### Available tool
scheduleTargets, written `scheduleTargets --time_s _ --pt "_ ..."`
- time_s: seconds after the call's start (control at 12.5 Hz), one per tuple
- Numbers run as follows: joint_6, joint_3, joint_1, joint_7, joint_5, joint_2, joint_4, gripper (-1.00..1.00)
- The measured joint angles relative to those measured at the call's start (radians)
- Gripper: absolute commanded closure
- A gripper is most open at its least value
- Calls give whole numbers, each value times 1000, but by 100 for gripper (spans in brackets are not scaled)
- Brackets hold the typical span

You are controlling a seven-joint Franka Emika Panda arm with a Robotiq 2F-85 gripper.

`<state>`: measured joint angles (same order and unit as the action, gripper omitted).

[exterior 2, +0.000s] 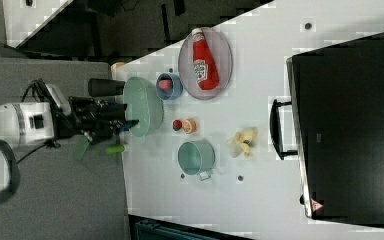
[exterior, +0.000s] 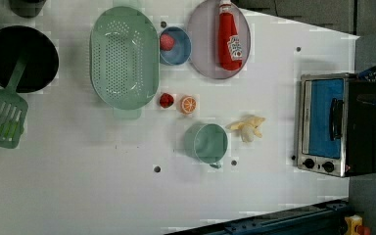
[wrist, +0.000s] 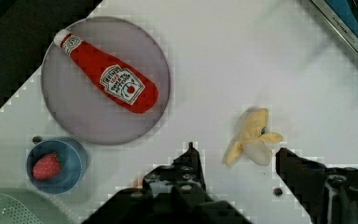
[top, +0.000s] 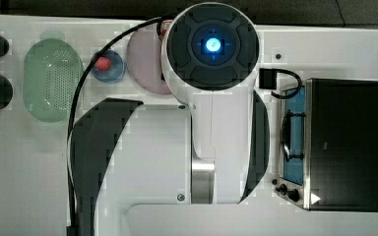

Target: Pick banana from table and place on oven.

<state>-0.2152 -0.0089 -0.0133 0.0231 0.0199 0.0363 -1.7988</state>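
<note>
In the left view, the banana [exterior: 247,128] lies on the white surface [exterior: 78,186] between the green cup [exterior: 206,142] and the oven [exterior: 335,125], touching neither. In the wrist view, the gripper [wrist: 235,156] hangs above the surface, jaws apart and empty, near the banana.

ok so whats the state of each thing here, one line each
gripper: open, above the table, holding nothing
banana: peeled, lying on the table
oven: door shut, nothing on top
ketchup bottle: lying on the plate
mug: empty
colander: empty
blue bowl: holds a strawberry
</note>
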Motion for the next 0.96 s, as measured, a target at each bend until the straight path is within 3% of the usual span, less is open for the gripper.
scheduleTargets --time_s 0.24,0.4,0.64,0.96 --pt "162 1 9 8 19 330 -313 -100" --pt "159 -11 21 13 31 480 -367 -100" --pt "85 -11 37 18 4 510 -305 -100" --pt "-76 -1 36 23 -8 367 -346 -100"
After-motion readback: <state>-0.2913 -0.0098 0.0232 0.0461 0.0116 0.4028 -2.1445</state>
